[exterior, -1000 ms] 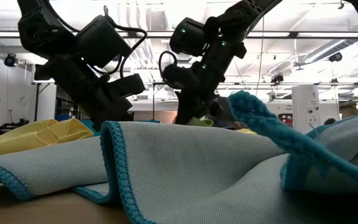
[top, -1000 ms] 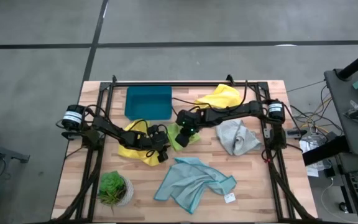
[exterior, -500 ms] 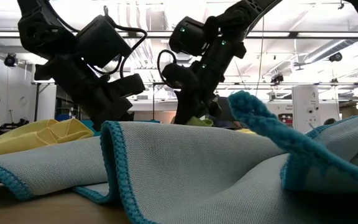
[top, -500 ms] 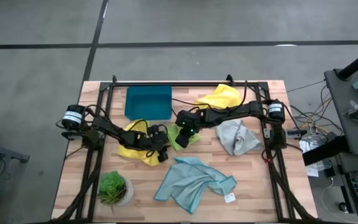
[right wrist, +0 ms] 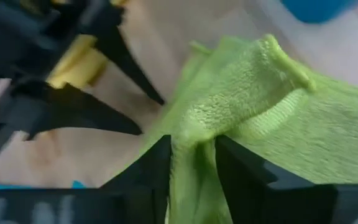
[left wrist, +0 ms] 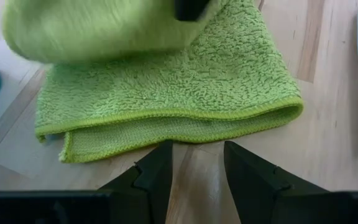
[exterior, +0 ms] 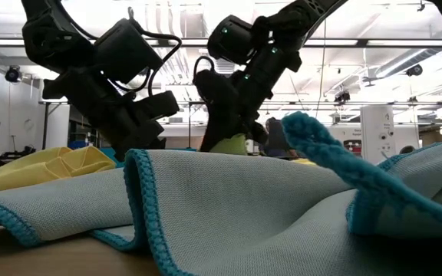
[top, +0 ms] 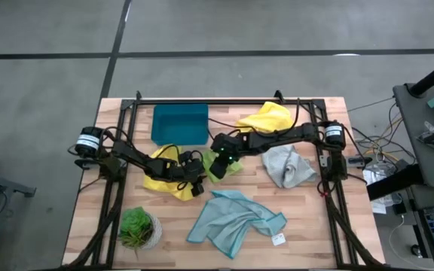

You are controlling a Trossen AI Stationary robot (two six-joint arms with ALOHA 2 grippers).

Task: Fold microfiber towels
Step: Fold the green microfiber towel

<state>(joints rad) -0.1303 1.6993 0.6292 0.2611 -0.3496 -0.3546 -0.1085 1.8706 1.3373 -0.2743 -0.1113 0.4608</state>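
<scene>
From above, we saw our right gripper (top: 218, 159) had shifted slightly along the lime green towel (top: 223, 167) since a second earlier, between the tray (top: 179, 124) and the blue towel (top: 236, 218). At table height it had lifted, green cloth hanging under it. Its wrist view showed a fold between its parted fingers (right wrist: 148, 171). Our left gripper (left wrist: 194, 165) sat parted, empty, just before the folded edge. With the right fingers parted, the fold could spring open.

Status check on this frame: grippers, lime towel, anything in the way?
Left gripper open, empty, at folded lime green towel. Right gripper straddles a raised fold, grip unclear. Yellow towel under left arm.
</scene>
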